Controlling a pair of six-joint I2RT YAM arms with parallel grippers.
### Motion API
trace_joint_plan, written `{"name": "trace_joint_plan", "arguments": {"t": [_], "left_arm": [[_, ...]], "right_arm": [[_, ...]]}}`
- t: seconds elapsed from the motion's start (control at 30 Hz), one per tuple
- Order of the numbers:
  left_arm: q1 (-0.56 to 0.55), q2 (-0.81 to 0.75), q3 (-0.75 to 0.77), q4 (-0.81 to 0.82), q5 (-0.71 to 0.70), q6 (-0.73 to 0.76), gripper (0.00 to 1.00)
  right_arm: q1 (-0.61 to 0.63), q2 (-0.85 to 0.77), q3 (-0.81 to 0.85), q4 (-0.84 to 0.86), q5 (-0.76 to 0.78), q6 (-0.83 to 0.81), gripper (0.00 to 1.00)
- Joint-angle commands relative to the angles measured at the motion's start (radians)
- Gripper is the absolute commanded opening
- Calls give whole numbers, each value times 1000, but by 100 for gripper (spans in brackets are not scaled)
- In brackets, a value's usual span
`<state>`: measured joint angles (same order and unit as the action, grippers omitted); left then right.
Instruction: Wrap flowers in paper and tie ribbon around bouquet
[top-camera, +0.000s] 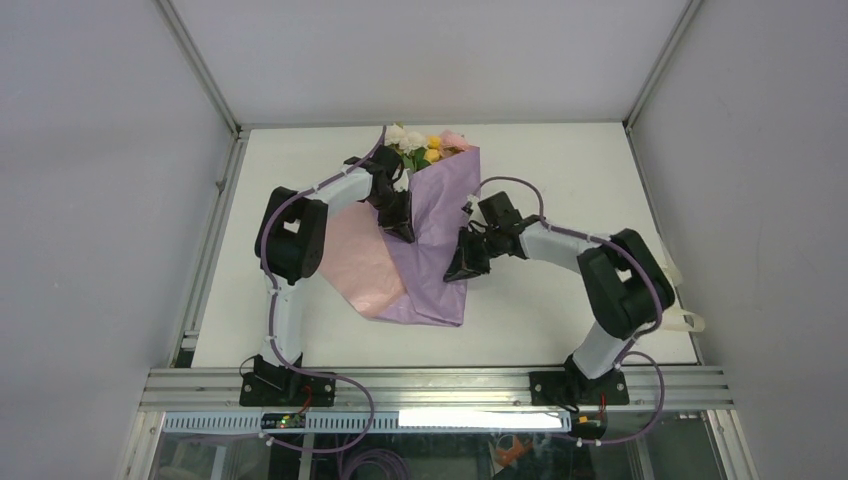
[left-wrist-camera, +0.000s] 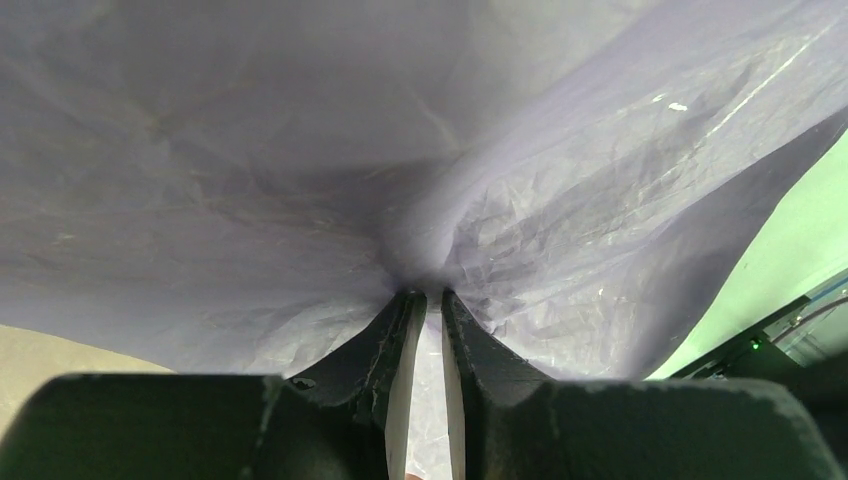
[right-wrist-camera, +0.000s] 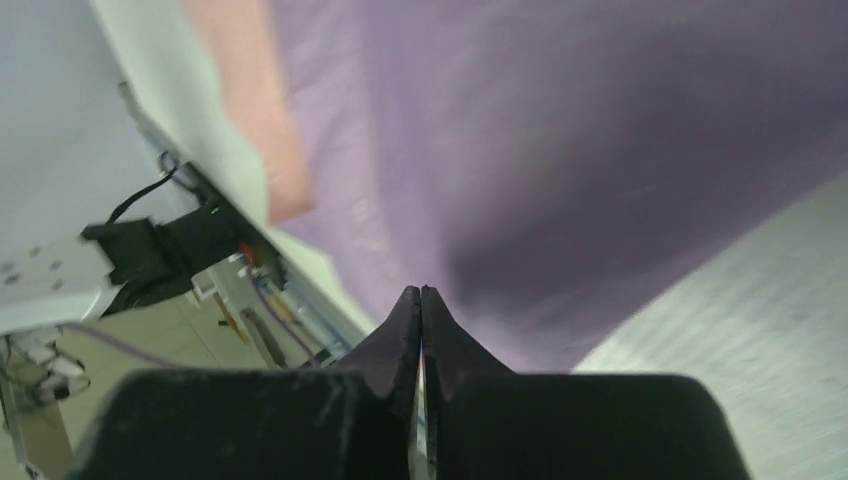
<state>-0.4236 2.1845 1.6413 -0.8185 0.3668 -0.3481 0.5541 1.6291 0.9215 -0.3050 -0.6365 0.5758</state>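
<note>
Lilac-purple crinkly paper (top-camera: 440, 270) lying lengthwise at mid-table (top-camera: 560, 310), folded over the flowers (top-camera: 425, 148), with white, yellow and pink blooms and green leaves poking out at the far end. Pale pink underside turned up in a flap on the left, seen whole only from the top camera.

Left gripper (top-camera: 400, 225) down on the sheet's left fold, just below the blooms; from above, fingertips hidden under the wrist. From the left wrist, plainly pinching: a gathered pucker of paper caught between two nearly closed fingers (left-wrist-camera: 480, 345), creases fanning out from the nip.

Right gripper (top-camera: 466, 266) at the sheet's right edge, nearer the arms. From the right wrist, fingertips pressed together, purple sheet blurred beyond; impossible to tell whether a thin edge is caught.

Cream-white ribbon (top-camera: 686, 318) at the table's right edge, beside the right arm, well apart from the paper.
</note>
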Motion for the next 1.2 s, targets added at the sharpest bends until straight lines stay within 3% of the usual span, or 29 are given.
{"name": "trace_joint_plan", "arguments": {"t": [0.0, 0.23, 0.43, 0.6, 0.8, 0.9, 1.03, 1.17], "left_arm": [[13, -9, -2, 17, -93, 45, 19], [13, 5, 28, -10, -112, 71, 19], [13, 9, 34, -12, -107, 74, 20], [13, 7, 32, -11, -108, 73, 21], [13, 6, 31, -15, -115, 75, 21], [13, 5, 30, -16, -120, 72, 22], [12, 8, 35, -17, -119, 72, 22], [13, 10, 40, -17, -115, 75, 22]], "right_arm": [[-43, 101, -52, 50, 64, 8, 0], [-140, -118, -241, -88, 222, -5, 0], [-90, -232, -166, -285, 289, -98, 0], [38, -285, -186, 13, 107, 7, 0], [115, -95, -277, 217, 84, 119, 0], [115, -83, -353, 162, 124, 119, 0], [115, -202, -496, 96, 184, 188, 0], [107, -358, -445, -123, 234, 156, 0]]}}
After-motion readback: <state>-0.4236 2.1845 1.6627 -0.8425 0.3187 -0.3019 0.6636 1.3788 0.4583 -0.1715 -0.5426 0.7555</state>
